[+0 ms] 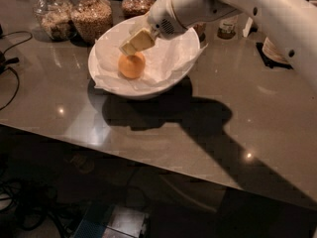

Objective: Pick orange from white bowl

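Note:
The orange (131, 65) lies in the white bowl (104, 86), on the crumpled white napkin that lines it, left of the bowl's middle. My gripper (130, 46) hangs over the bowl, just above the orange. Its tan fingers (141, 39) point down and left toward the fruit. The orange rests on the napkin and is not held. My white arm reaches in from the upper right.
Three glass jars (91, 16) of grains stand behind the bowl at the table's far left. A dark bottle (228, 28) and a stack of plates (272, 48) stand at the far right. A cable (10, 83) lies at the left edge. The table's front edge runs across the lower frame.

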Controlling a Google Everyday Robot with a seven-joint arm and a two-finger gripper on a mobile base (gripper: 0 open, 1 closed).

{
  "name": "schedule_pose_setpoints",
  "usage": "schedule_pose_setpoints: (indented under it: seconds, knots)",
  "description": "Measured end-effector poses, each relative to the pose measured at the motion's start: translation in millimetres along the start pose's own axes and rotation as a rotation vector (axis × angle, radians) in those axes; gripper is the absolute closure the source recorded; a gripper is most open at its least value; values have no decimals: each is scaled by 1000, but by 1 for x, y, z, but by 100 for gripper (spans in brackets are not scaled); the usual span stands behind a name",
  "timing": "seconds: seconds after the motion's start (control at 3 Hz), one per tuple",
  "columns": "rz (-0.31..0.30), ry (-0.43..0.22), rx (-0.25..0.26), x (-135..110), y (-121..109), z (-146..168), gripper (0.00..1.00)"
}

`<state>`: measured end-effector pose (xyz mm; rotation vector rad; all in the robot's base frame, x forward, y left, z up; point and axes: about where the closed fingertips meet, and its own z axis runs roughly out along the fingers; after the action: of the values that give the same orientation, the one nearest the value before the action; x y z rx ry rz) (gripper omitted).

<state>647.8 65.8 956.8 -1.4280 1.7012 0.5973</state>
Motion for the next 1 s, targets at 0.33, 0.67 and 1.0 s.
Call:
schedule_pose_setpoints:
  seconds: [0.33,0.67,1.0]
  knots:
    - [37,17,-3,11,2,12,26]
    - [64,34,-2,19,2,21,19]
    - [92,52,6,28,-2,29,26]
